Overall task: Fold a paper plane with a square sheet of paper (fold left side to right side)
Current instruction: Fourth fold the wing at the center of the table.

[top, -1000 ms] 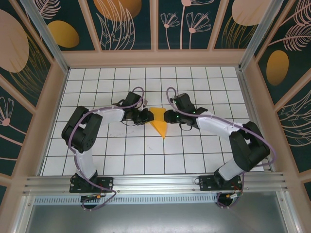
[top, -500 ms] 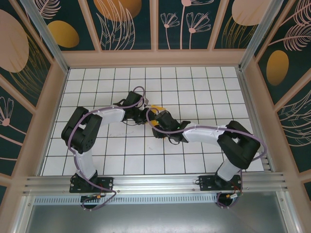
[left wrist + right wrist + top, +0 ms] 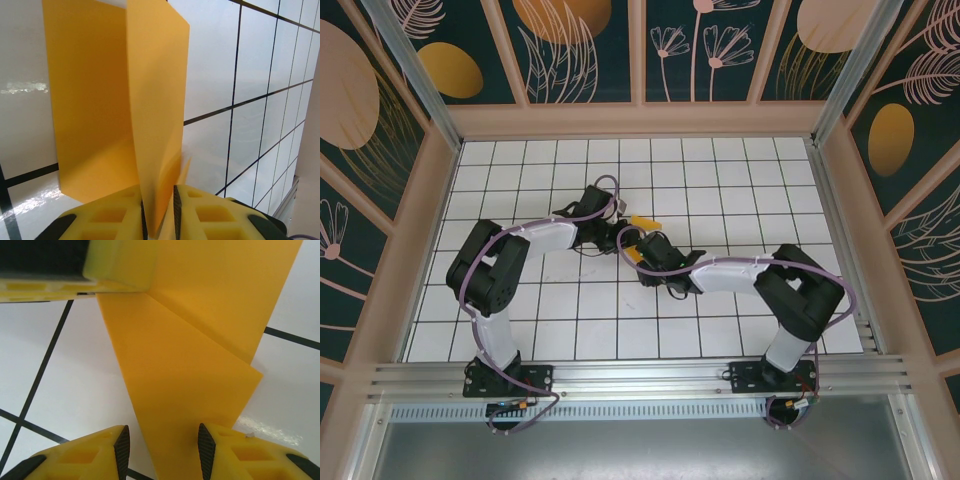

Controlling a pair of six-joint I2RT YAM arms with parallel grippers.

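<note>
Pinching the creased orange-yellow paper [image 3: 100, 100] near the middle of the tabletop [image 3: 240, 60], the left jaws sit narrow on its doubled layers. The right jaws stand apart, straddling the paper's narrowing end without gripping. Diagonal creases are in; judging by the shape, the wing folds remain.

One folded sheet of paper [image 3: 190, 365], two claws (left claw [image 3: 159, 200], right claw [image 3: 162, 440]), one tiled table [image 3: 720, 320].

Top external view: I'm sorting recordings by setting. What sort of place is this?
Probably a purpose-built robot test booth: a white gridded tabletop, framed wall panels printed with leaves and ovals closing it in, and an aluminium mounting rail along the near edge.
</note>
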